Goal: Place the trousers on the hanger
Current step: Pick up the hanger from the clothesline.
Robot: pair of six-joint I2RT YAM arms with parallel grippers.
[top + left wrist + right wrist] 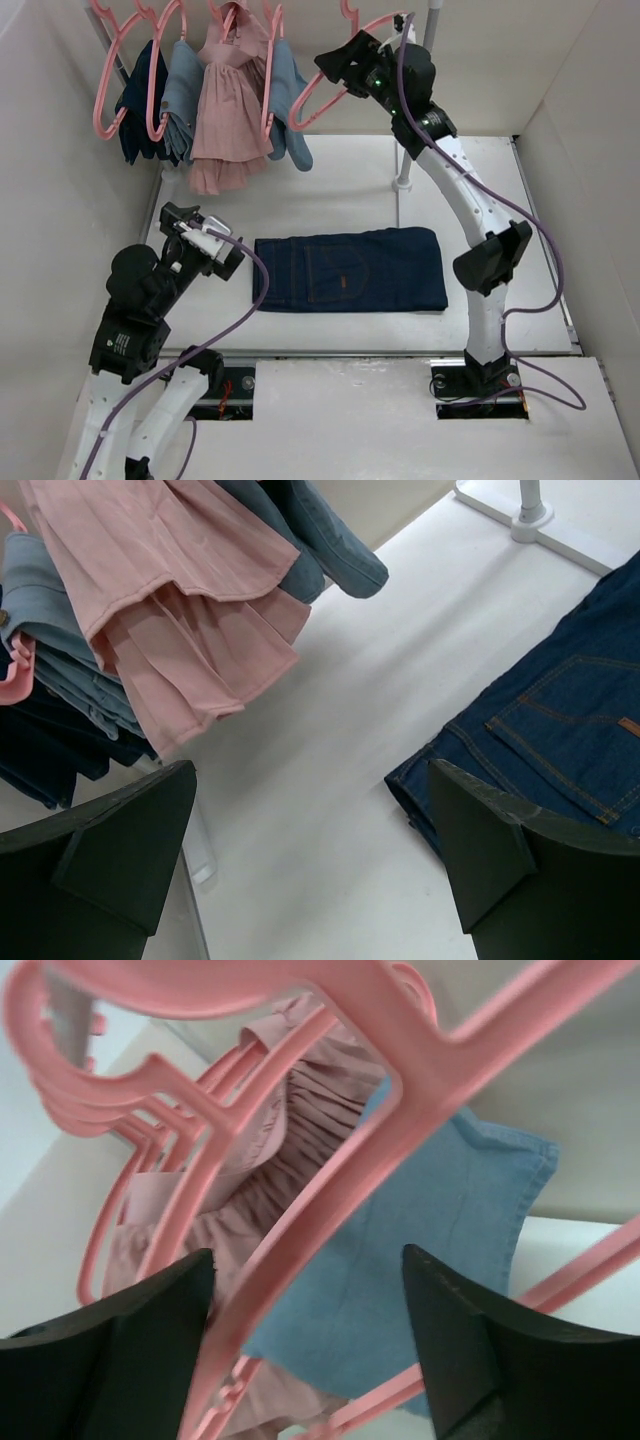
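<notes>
Jeans (350, 270) lie folded flat mid-table (350, 190), nothing touching them. Left gripper (312, 770) sits just beside their left end, well above the table, jaws apart and empty. Pink hanger (355, 1170) is up by the rail with the right gripper (308, 1258) around one strut: jaws apart, strut between them, not clamped as far as the wrist view shows. Main risk, I think, is closing on a thin, slick strut. If the grip lands off-centre, the hanger pivots or pops out once it's lifted off the rail. Second risk: the neighbours are tight. The light-blue denim garment (290, 115) and pink dress (228, 110) hang right next to it on identical hangers, so pulling out sideways could snag a hook or drag one along. On the jeans side the fold is several layers thick. A shallow pinch by the left jaws probably takes the top layer only, and the stack then unfolds or slides on the smooth table. Can't tell from here whether the hook is on the rail.
</notes>
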